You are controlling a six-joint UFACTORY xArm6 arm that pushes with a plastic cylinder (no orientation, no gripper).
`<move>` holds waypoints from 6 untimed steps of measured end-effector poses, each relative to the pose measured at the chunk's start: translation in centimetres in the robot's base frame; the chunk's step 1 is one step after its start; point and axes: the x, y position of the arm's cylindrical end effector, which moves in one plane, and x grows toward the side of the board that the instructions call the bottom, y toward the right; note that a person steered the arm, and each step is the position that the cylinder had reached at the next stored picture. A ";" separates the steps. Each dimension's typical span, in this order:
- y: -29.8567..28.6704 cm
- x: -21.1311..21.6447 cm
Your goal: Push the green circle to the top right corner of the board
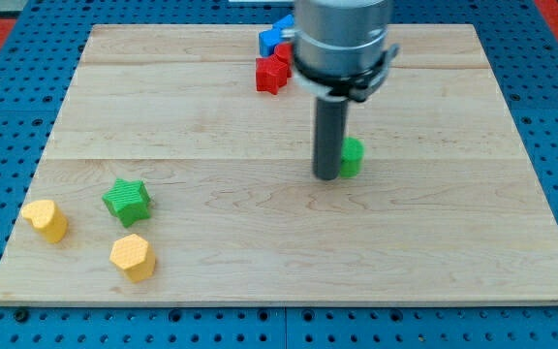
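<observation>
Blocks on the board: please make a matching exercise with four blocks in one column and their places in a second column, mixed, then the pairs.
Blocks:
1. green circle
2. green star
3. red block
4. blue block

Places:
A. at the view's top edge, partly hidden by the arm
B. touching my tip on its right
C. just below the blue block
D. lower left, near two yellow blocks

Pairs: 1-B, 2-D, 3-C, 4-A
</observation>
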 end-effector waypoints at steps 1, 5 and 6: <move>3.5 -0.8; 8.7 -13.0; 8.9 -16.1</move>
